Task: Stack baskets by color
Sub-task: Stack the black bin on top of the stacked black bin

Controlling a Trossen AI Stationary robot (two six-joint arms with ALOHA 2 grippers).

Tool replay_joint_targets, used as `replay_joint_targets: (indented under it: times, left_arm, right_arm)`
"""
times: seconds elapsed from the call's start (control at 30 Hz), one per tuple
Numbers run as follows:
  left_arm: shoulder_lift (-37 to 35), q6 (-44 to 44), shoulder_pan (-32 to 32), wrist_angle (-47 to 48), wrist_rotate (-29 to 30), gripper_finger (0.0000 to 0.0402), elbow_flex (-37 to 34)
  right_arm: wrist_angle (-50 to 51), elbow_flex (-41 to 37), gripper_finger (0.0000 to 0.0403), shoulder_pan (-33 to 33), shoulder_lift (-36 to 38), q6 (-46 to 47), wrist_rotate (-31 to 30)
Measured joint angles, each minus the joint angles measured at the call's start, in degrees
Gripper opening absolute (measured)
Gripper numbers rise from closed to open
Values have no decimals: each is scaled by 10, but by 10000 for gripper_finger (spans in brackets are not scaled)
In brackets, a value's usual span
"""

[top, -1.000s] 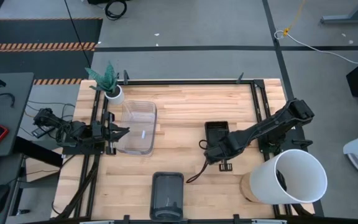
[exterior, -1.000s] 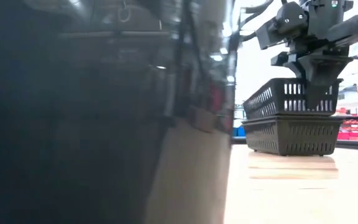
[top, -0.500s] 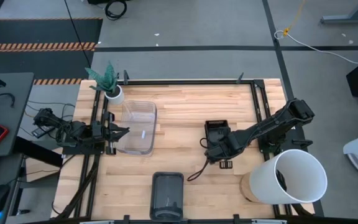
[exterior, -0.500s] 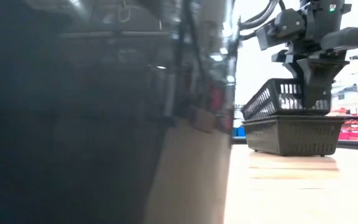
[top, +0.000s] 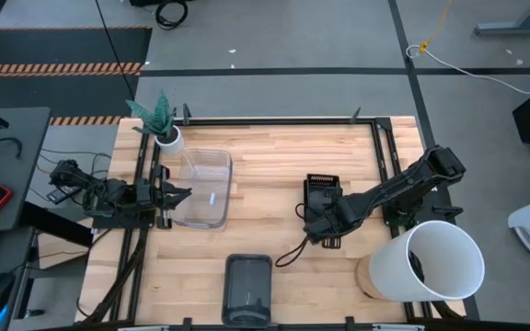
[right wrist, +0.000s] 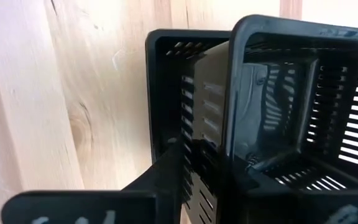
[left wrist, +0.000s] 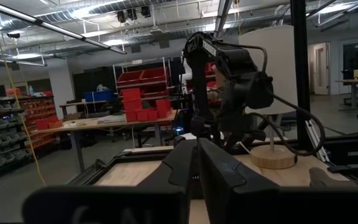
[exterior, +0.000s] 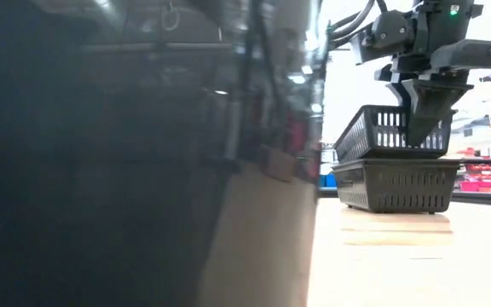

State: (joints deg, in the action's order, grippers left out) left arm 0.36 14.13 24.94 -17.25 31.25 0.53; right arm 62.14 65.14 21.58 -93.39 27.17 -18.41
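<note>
— How many black slotted baskets can you count?

— Two that I can tell apart. In the low view the lower black basket (exterior: 395, 183) sits flat on the counter (top: 274, 156), right of centre. The upper black basket (exterior: 378, 132) rests tilted on its rim, not seated inside.

— And the right gripper (exterior: 423, 136)?

— It hangs at the near end of that tilted basket. In the right wrist view its fingers (right wrist: 166, 171) straddle the end wall, one outside and one inside. I cannot tell whether they are pinching the wall or just flanking it.

— Other baskets?

— From above I see one clear bin (top: 202, 188) at the left of the counter and one dark grey bin (top: 247, 290) at the bottom edge of the frame. Each shows a single outline, so I cannot tell how many may be nested inside.

— The left gripper (top: 184, 193)?

— It is at the left edge of the clear bin, with its fingers pressed together in the left wrist view. The bin's wall is not between them.

— Anything else?

— One white lamp (top: 440, 262), standing at the lower right on a round wooden base (top: 368, 276), and one small white plant pot (top: 169, 140) at the upper left, just above the clear bin.
</note>
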Motion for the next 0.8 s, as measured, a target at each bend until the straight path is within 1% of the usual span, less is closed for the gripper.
replay_joint_targets:
  times: [0.13,0.33,0.63,0.73,0.8]
  left_arm:
    - [0,0,0,0,0,36,0]
    - [0,0,0,0,0,27,0]
    - [0,0,0,0,0,33,0]
    - [0,0,0,0,0,36,0]
    - [0,0,0,1,0,36,0]
  right_arm:
    - [-13,0,77,2,0,-2,-2]
    - [-42,-12,94,2,-3,1,-6]
    - [-38,-19,119,2,-3,17,-31]
    - [-38,-19,119,2,-3,17,-25]
    - [-38,-19,119,2,-3,14,-7]
